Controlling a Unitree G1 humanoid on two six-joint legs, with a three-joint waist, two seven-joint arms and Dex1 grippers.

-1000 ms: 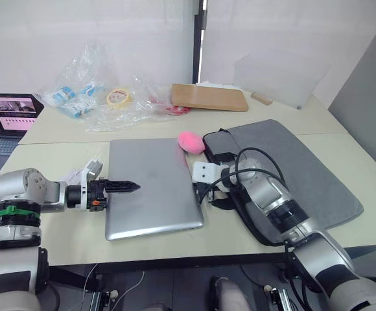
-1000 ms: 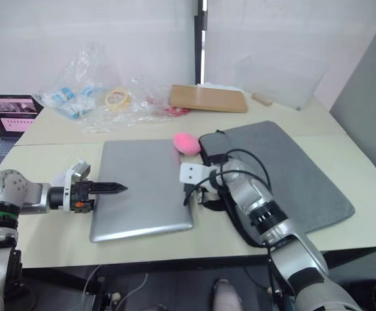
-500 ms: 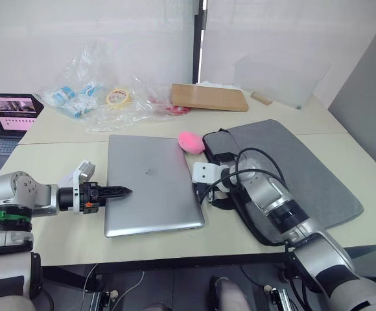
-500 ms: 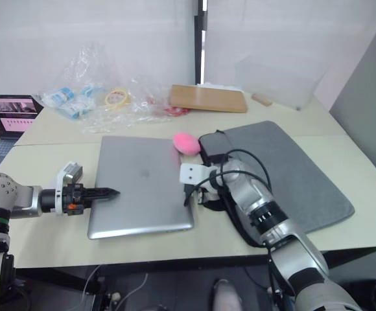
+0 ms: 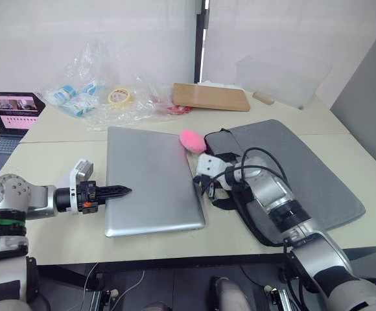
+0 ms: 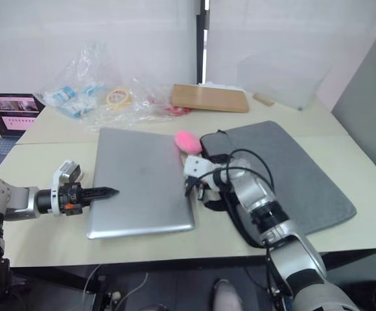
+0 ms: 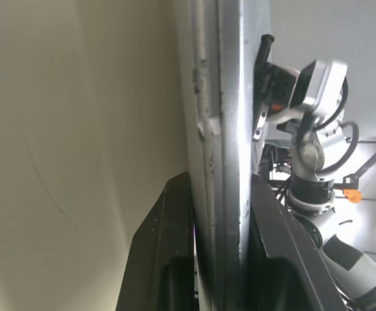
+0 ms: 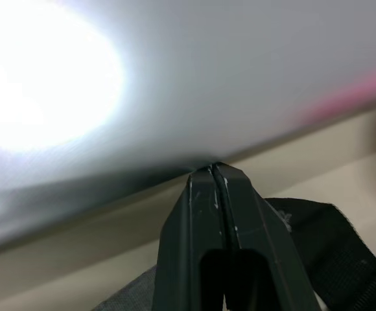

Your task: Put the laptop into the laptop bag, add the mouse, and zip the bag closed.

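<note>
Two pale cream tables (image 5: 52,152) stand pushed together in front of a white wall, with a dark vertical post (image 5: 198,45) rising behind them. The large thin silver-grey laptop (image 5: 150,178) lies closed near the front edge, its left side lifted a little off the top. The left gripper (image 5: 113,192) pinches the laptop's left edge; in the left wrist view one black finger (image 7: 168,259) sits on each face of the metal slab. The right gripper (image 5: 199,183) meets the laptop's right edge, its two fingers (image 8: 215,214) pressed together at that edge, holding nothing.

Just to the right, the flat grey fabric laptop bag (image 5: 292,172) lies on the table, its black strap handles (image 5: 222,202) spilling toward the laptop. A fluffy pink ball (image 5: 191,140) rests between the laptop's far right corner and the bag.

Toward the back are crumpled clear plastic bags (image 5: 97,91), a roll of yellow tape (image 5: 118,97) and a flat wooden board (image 5: 210,97). A small dark laptop with a lit screen (image 5: 10,110) stands at the far left.
</note>
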